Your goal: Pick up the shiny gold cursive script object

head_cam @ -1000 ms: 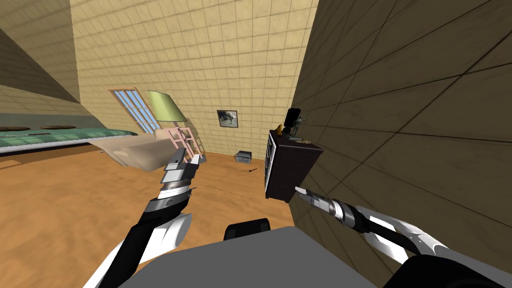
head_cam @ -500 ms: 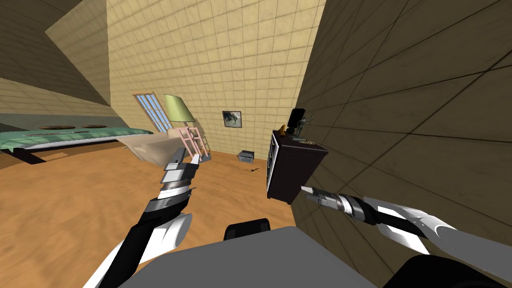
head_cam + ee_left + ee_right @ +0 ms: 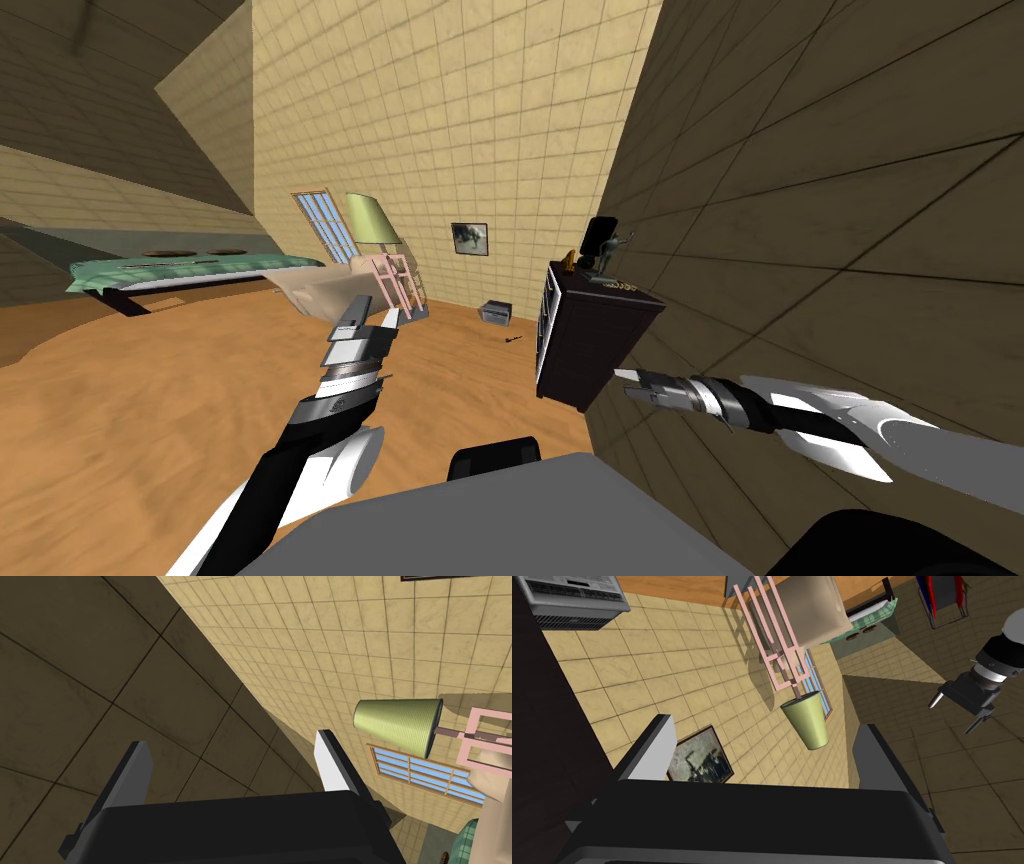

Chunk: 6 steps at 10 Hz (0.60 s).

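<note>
A small flat gold script piece [image 3: 622,286] lies on top of a dark cabinet [image 3: 585,340] against the right wall, far ahead of me. Beside it on the cabinet stand a green figurine [image 3: 610,256], a black object [image 3: 598,234] and a small gold item [image 3: 570,262]. My right gripper [image 3: 630,382] [image 3: 762,726] hangs open and empty in front of the cabinet's lower corner, well short of its top. My left gripper [image 3: 372,318] [image 3: 231,740] is raised over the floor to the left, open and empty; the right wrist view shows it as well [image 3: 959,708].
The brown tiled wall [image 3: 820,250] runs close along my right arm. Wooden floor [image 3: 150,420] spreads ahead and left. A grey box [image 3: 494,313], a pink-framed lamp with a green shade [image 3: 372,220], a beige cushion [image 3: 325,288] and a green bed [image 3: 190,270] stand farther back.
My head view has swung, so the whole room slides to the right in the picture. My right arm has shifted right and levelled out near the cabinet. The left arm keeps its pose.
</note>
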Available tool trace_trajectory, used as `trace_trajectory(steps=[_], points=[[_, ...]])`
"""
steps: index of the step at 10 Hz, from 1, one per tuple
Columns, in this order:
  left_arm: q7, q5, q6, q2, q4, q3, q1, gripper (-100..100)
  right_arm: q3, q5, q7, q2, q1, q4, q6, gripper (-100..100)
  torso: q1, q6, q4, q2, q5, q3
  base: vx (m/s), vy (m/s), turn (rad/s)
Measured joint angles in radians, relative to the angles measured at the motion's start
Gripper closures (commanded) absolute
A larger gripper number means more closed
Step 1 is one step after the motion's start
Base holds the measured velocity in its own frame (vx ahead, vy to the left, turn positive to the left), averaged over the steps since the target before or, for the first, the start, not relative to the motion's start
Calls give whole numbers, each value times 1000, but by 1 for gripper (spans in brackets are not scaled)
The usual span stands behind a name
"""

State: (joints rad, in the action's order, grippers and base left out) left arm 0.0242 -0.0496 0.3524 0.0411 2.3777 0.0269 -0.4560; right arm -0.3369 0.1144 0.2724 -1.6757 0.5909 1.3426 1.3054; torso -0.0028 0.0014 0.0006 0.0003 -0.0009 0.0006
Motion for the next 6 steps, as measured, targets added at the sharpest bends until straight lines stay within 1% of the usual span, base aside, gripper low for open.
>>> trace_trajectory(steps=[1,2,3,4,5,6], points=[[0,0,0,0,0,0,0,0,-8,-11,3,-30,-13,-26,10,-100,0,-1,0,0,0,0,-22,-20,108],[0,0,0,0,0,0,0,0,-11,-14,9,-62,-13,-48,20,-100,-1,0,0,0,0,0,-8,-13,1],[0,0,0,0,0,0,0,0,-15,-22,9,-75,-21,-63,25,-100,0,0,0,0,0,0,-11,-20,160],[0,0,0,0,0,0,0,0,-24,-38,11,-98,-33,-99,43,-100,-1,-1,0,0,0,0,-13,-29,119],[0,0,0,0,0,0,0,0,-26,-35,20,-131,-28,-122,56,-100,-1,0,0,-1,0,0,-5,-17,3],[0,0,0,0,0,0,0,0,-27,-36,24,-150,-28,-133,60,-100,-1,0,0,-1,0,0,-5,-24,153]])
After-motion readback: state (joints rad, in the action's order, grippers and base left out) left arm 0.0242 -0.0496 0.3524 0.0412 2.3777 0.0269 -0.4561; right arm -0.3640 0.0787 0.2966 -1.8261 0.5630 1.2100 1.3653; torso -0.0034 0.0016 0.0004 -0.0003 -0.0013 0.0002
